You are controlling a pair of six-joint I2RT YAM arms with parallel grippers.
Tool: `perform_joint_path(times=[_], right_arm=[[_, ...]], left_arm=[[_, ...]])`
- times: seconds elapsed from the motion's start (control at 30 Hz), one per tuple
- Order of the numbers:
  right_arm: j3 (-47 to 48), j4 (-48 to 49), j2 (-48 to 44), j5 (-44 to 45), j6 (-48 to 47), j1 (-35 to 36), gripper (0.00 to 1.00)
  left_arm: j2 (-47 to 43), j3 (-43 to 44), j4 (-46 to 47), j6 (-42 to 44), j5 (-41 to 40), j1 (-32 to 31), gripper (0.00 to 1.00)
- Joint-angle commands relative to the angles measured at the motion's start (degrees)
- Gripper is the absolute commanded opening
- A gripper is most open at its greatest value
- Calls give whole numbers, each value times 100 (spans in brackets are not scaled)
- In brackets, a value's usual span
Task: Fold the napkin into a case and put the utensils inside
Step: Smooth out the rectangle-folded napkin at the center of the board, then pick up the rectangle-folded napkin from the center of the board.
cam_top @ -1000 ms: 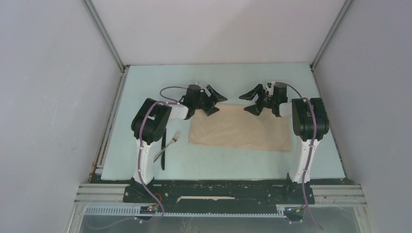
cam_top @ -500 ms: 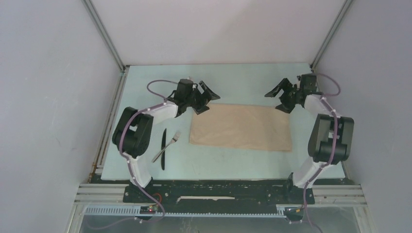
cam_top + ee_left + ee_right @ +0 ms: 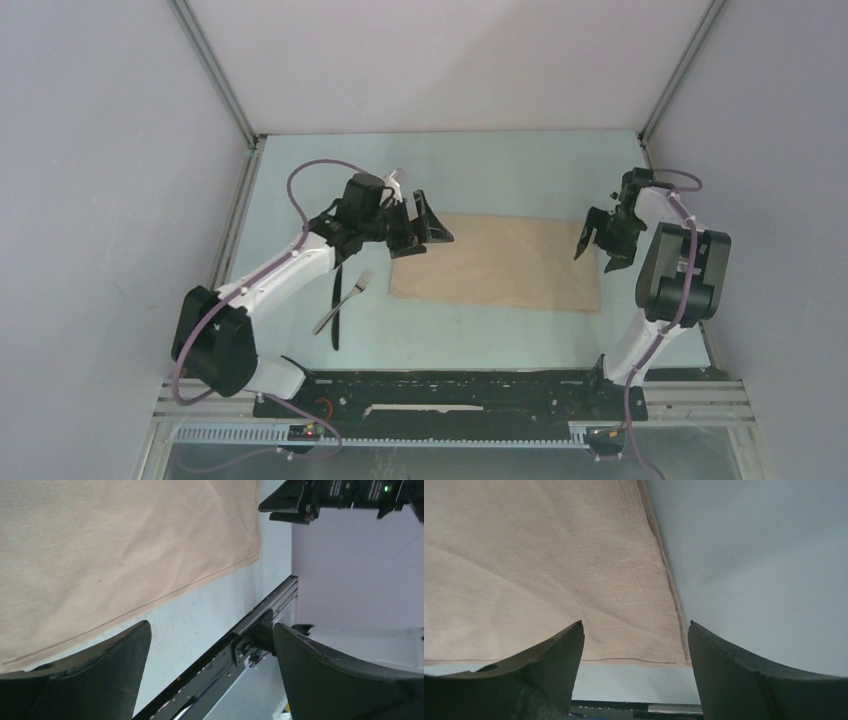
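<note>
The beige napkin (image 3: 497,262) lies flat on the table, folded into a wide rectangle. It also shows in the left wrist view (image 3: 100,545) and the right wrist view (image 3: 539,570). The black knife (image 3: 337,308) and silver fork (image 3: 345,300) lie crossed to the napkin's left. My left gripper (image 3: 425,228) is open and empty above the napkin's far left corner. My right gripper (image 3: 598,240) is open and empty above the napkin's right edge; the near right corner lies between its fingertips (image 3: 574,635) in the wrist view.
The pale blue table (image 3: 460,335) is walled at the back and both sides. A black rail (image 3: 450,385) runs along the near edge.
Both arms swung outward. The left gripper came slightly nearer and right over the napkin's far left corner. The right gripper moved right and nearer, over the napkin's right edge. The napkin and utensils stayed put.
</note>
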Motion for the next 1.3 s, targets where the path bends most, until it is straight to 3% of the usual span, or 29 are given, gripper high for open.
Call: perform_joint_path(times=[0.0, 0.1, 0.43, 0.73, 1.0, 1.17, 1.27], right_arm=[[175, -396, 185, 39, -535, 28, 80], [185, -368, 318, 20, -608, 12, 77], [311, -380, 708, 761, -584, 262, 80], [280, -210, 1035, 937, -508, 604, 67], [169, 45, 1004, 1075, -513, 754, 35], [167, 71, 887, 1132, -578, 713, 0], [166, -14, 784, 1632, -579, 593, 0]], left_arm=[[-560, 315, -945, 1145, -180, 3, 99], [-477, 434, -1076, 1286, -111, 9, 99], [-99, 244, -753, 1096, 364, 187, 98], [-131, 114, -646, 1050, 387, 367, 98], [-194, 83, -643, 1085, 400, 398, 98], [-204, 71, -639, 1094, 385, 416, 98], [-187, 71, -641, 1094, 374, 418, 98]])
